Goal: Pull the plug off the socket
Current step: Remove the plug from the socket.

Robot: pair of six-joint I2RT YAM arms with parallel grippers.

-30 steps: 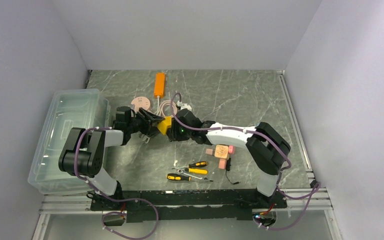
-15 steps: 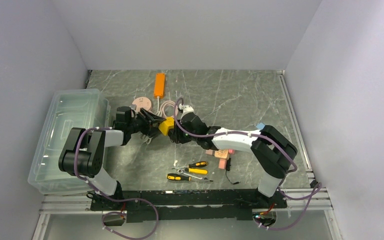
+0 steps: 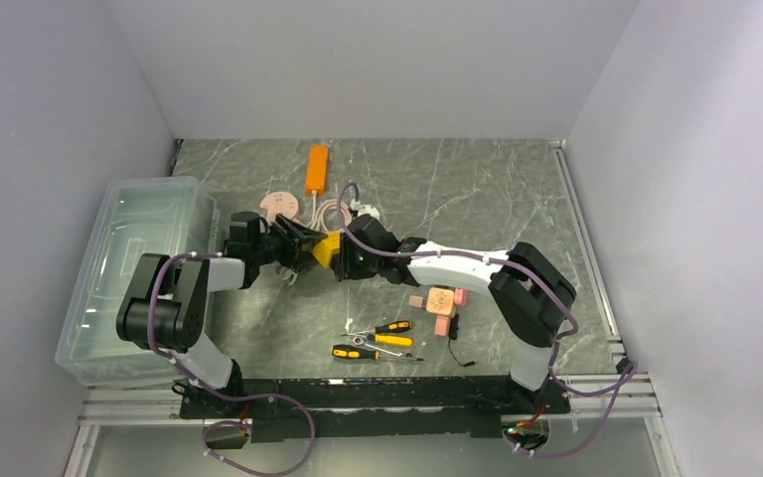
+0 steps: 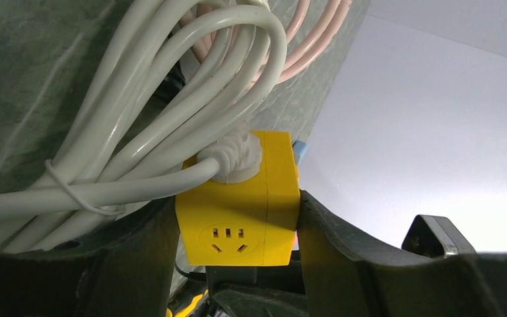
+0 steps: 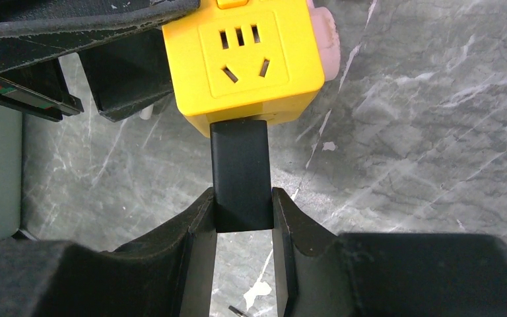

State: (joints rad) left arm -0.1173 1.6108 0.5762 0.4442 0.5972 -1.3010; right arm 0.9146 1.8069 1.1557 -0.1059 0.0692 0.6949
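- Socket (image 3: 329, 249): yellow cube, mid-counter, between the two arms' tips; wrist view shows a face w/ slot holes (image 5: 244, 59).
- Left jaws: fairly wide, clamped on the socket's two opp. sides, one finger (image 4: 333, 251) flat against its right face.
- Plug (image 5: 240, 175): black, rectangular, seated in the socket's lower face, top edge flush w/ the yellow.
- Right jaws: partly closed, pinching the plug's free end from both sides, fingers (image 5: 195, 228) touching it.
- White cord (image 4: 138, 132): leaves the socket through a ribbed white collar, then runs into a looped bundle held by a thin tie; pink cords (image 4: 304, 33) lie just behind.
- Can't tell if the socket touches the counter (image 3: 477, 189) or sits just above it.
- Clear bin (image 3: 139, 268): far left, well apart from the socket.
- Orange block (image 3: 317, 167) and pale round disc (image 3: 280, 206): toward the back, near the cord bundle.
- Screwdrivers (image 3: 387, 333), yellow-black handles: near edge, in front of the socket.
- Small tan socket cube with pink plugs: beside the right arm's forearm.
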